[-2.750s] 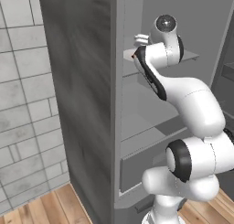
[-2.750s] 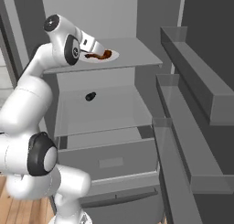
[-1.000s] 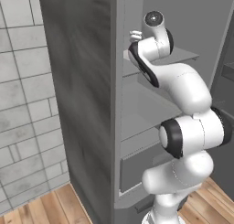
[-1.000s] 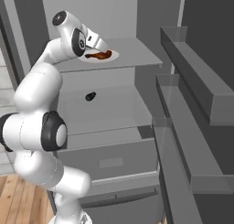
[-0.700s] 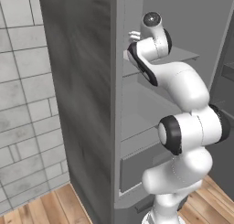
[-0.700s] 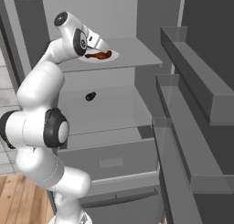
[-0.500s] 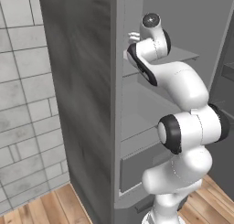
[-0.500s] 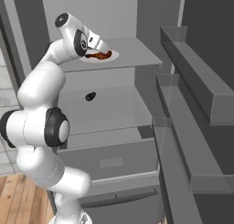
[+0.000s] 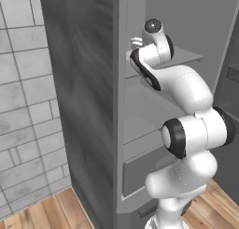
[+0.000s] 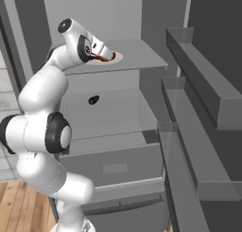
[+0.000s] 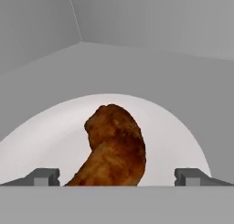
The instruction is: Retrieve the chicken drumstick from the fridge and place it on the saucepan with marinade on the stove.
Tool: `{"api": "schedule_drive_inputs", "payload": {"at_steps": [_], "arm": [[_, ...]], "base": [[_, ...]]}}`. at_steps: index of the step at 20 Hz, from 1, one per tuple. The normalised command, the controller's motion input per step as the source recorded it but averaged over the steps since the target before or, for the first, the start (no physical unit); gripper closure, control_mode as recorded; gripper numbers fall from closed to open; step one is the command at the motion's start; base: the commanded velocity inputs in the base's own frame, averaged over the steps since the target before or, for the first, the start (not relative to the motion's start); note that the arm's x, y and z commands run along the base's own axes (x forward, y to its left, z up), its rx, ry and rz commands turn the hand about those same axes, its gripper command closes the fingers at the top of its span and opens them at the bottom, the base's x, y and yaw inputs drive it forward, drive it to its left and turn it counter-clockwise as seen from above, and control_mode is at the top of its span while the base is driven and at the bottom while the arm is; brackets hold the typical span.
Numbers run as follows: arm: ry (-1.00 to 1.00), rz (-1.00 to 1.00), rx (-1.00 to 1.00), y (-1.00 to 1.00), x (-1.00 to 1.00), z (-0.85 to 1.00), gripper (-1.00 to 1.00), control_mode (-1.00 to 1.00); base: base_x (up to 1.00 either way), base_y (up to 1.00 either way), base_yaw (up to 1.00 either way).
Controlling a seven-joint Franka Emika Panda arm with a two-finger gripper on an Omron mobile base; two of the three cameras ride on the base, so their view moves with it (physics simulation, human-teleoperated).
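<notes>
The fridge [image 10: 142, 108] stands open in front of me, with grey shelves [image 9: 186, 60]. On its top shelf lies a white plate [image 11: 55, 131] [image 10: 116, 57] bearing the brown glossy chicken drumstick [image 11: 114, 147] [image 10: 101, 58]. My gripper [image 11: 117, 176] [image 10: 105, 56] is down at the plate, open, one fingertip [image 11: 43, 176] on each side of the drumstick's lower end. Nothing is gripped. My white hand hides most of the drumstick in the right base view. The saucepan and the stove are out of view.
A small dark object [image 10: 93, 100] lies on the middle shelf. A drawer [image 10: 118, 165] sits below it. The open door's racks [image 10: 208, 108] jut out on the right. A grey brick wall [image 9: 28, 106] and wooden floor [image 9: 56, 209] lie left of the fridge.
The hand has crept slightly further in over the top shelf toward the plate. The jaws have stayed wide open.
</notes>
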Motion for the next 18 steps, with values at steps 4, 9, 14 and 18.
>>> {"api": "schedule_drive_inputs", "payload": {"at_steps": [4,9,14,18], "arm": [[0.0,-0.03,0.0,0.0,0.11,-0.17,-1.0,-1.0],[0.0,-0.05,0.0,0.0,0.22,-0.01,-1.0,-1.0],[0.02,-0.07,0.0,0.0,0.3,0.0,-1.0,-1.0],[0.05,-0.08,0.0,0.0,0.23,0.0,-1.0,-1.0]], "base": [[0.0,0.0,0.0],[0.0,0.0,0.0],[0.0,0.0,0.0],[0.0,0.0,0.0]]}}
